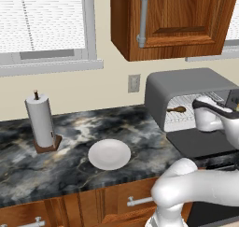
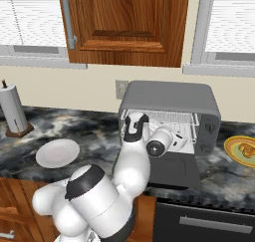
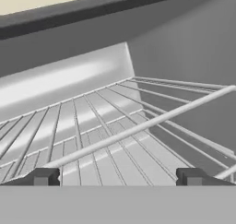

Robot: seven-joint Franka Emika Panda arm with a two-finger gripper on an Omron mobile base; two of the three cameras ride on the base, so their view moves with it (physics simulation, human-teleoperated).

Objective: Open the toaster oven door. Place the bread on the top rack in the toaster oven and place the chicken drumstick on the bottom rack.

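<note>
One of the two foods, the drumstick (image 1: 177, 110), already lies inside the oven (image 1: 186, 83), at the left of the cavity in the left base view. Its long axis runs across the picture, with the thin bone end toward the left wall. It rests on a white wire rack (image 3: 92, 126), but I cannot tell whether that is the bottom one or the top one. The bread (image 2: 245, 149) is apparently the golden-orange lump at the right edge of the right base view, so it is well apart from the oven. It sits on a yellow plate (image 2: 229, 147) on the worktop (image 1: 70, 165), right of the oven. The door (image 1: 200, 142) is folded down flat in front of the cavity. The gripper (image 3: 118, 179) reaches in over it, jaws spread wide with nothing between them. Its two tips show low in the hand view, above the wires, and a front bar crosses diagonally ahead. The next move probably turns on this: the bread lies outside and off to the right in the right base view, so the arm would have to back out over the door before swinging that way. The top rack looks bare where it shows, ready for the bread. At lower centre of the left base view a white plate (image 1: 109, 154) holds nothing.
</note>
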